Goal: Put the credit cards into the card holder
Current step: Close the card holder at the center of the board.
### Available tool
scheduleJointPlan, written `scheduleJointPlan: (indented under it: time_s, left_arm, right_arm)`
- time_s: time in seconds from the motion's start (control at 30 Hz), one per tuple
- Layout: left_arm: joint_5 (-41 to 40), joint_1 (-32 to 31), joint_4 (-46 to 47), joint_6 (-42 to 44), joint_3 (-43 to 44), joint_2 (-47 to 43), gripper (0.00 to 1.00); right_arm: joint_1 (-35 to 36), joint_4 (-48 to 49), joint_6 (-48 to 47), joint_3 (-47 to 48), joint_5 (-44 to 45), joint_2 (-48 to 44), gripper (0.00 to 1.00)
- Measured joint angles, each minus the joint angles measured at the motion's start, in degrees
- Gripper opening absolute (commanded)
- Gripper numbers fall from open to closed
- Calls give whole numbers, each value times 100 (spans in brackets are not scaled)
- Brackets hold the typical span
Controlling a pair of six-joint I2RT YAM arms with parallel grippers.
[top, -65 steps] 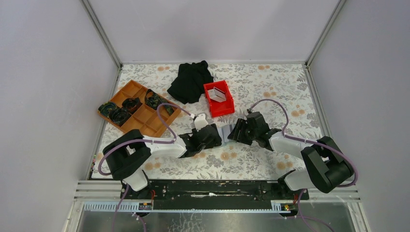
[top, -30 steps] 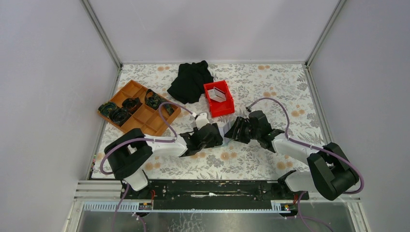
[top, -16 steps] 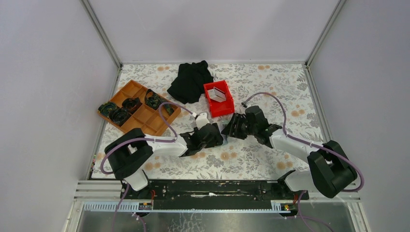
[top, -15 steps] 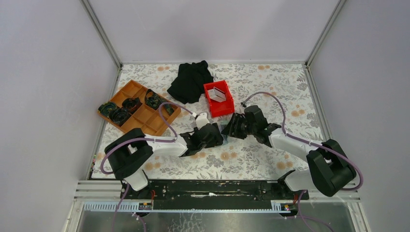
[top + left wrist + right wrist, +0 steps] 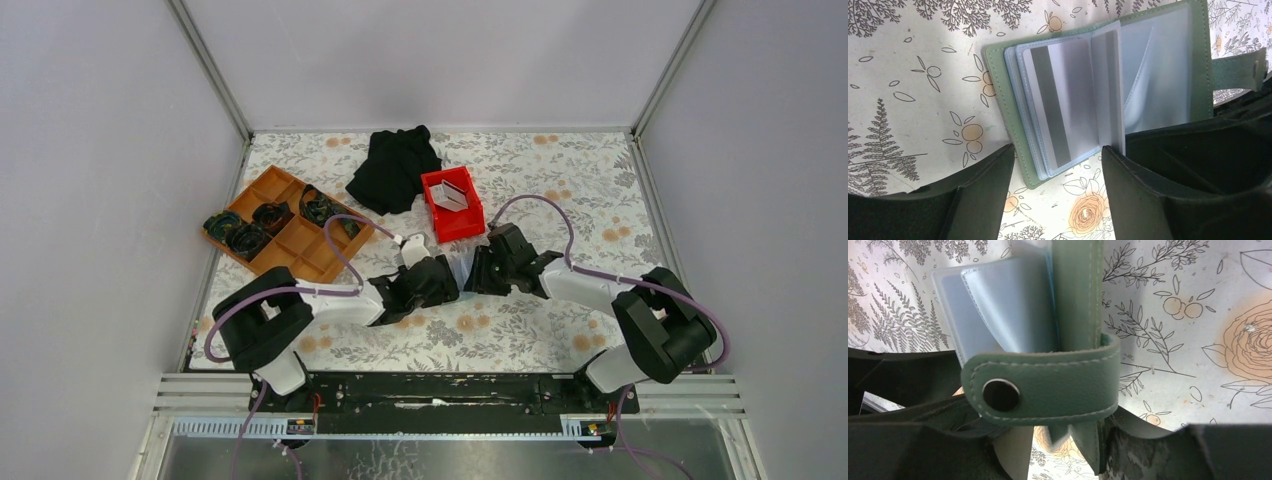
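The card holder (image 5: pixel 1003 90) lies open on the floral cloth, its green cover round pale blue sleeves. One credit card (image 5: pixel 1063 100) with a dark stripe sits in a sleeve. My left gripper (image 5: pixel 1057 150) is open, its fingers (image 5: pixel 983 195) straddling the holder's near corner. In the right wrist view the snap strap (image 5: pixel 1048 385) curls across the upright cover (image 5: pixel 1075 295). My right gripper (image 5: pixel 1063 440) is open with the cover's edge between its fingers. From above, both grippers (image 5: pixel 440 278) (image 5: pixel 482 268) meet at the holder (image 5: pixel 462 268). More credit cards (image 5: pixel 450 194) stand in the red bin (image 5: pixel 462 225).
An orange compartment tray (image 5: pixel 300 245) with dark items sits at the left. A black cloth (image 5: pixel 395 165) lies behind, beside the red bin. The floral table cloth (image 5: pixel 560 180) spreads to the right, with walls on three sides.
My right arm has swung left and closer to the card holder, and its jaws have narrowed. The left arm has stayed put.
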Motion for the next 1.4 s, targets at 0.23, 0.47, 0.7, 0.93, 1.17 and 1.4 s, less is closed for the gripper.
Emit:
scheduleJointPlan:
  time_s: [0.23,0.47,0.7,0.93,1.17,1.4]
  left_arm:
    - [0,0,24,-22,-107,-92,72]
    - [0,0,26,-22,-140,-116,72]
    - [-2,0,-31,-22,-210,-223,72]
    - [-101,0,-520,-179,-636,-872,72]
    - [-254,0,-866,-374,-999,-1401,71]
    - [-476,0,-1255,-525,-1102,-1661,71]
  right_arm:
    - [299,-332,-131,282,234,-131,52]
    - [490,-540,-214,516,505,-245,54]
    - [608,-616,-214,573,527,-297,56]
    - [815,-632,-216,942,516,-254,56]
    - [988,-629,-262,1263,516,79,57]
    - [1200,-691,-361,1593,527,562,57]
